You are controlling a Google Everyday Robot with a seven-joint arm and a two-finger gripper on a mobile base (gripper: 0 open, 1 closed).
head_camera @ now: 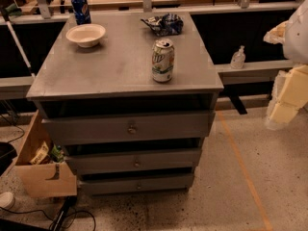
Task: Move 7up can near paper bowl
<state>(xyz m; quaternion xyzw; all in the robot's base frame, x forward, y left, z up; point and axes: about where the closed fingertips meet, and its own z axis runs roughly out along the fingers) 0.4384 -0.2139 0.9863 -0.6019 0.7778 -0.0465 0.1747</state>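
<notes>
The 7up can (163, 60) stands upright near the front right of the grey cabinet top (115, 66); it is pale white and green with a silver top. The paper bowl (85, 34) sits at the back left of the top, well apart from the can. My gripper (285, 97) shows as pale yellowish parts at the right edge of the view, off to the right of the cabinet and above the level of its top. It holds nothing that I can see and is far from the can.
A dark blue can (81, 8) stands just behind the bowl. A crumpled blue-and-white foil bag (163, 24) lies behind the 7up can. A small pump bottle (237, 57) stands on a ledge to the right. An open cardboard box (41, 170) sits on the floor at left.
</notes>
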